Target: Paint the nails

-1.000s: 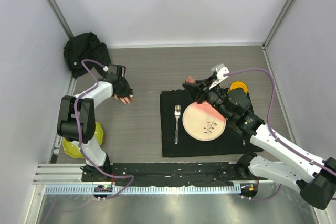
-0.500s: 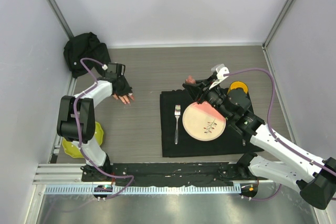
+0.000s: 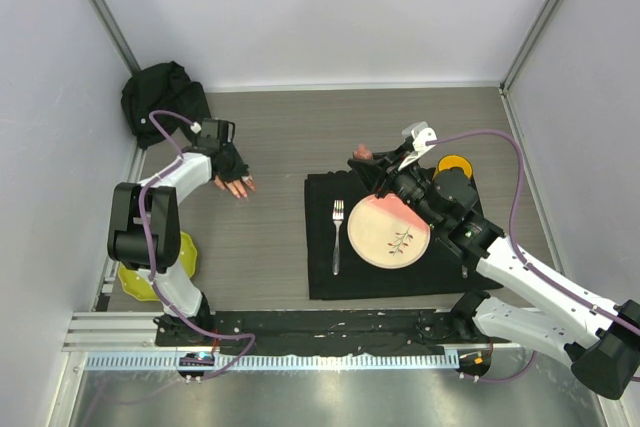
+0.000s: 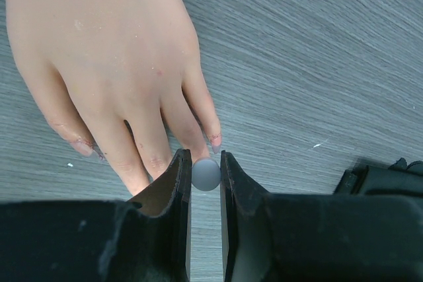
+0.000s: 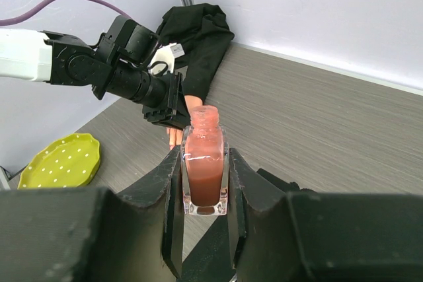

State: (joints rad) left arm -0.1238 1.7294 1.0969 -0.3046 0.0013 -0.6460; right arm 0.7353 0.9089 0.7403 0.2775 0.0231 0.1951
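While our left gripper (image 4: 205, 156) stays clamped on a small grey round thing (image 4: 205, 175), it creeps a tiny bit over the mannequin hand (image 4: 106, 51), close to the nails (image 4: 216, 142). We think painting goes on. Our right gripper (image 5: 203, 153) keeps squeezing the open polish bottle (image 5: 202, 173).

The left arm (image 3: 185, 175) and right arm (image 3: 530, 277) match: white tubular links between bulky black joint housings. A purple cable (image 3: 172, 115) loops along each. The left claw (image 4: 205, 163) and right claw (image 5: 205, 163) have flat matt-black fingers.
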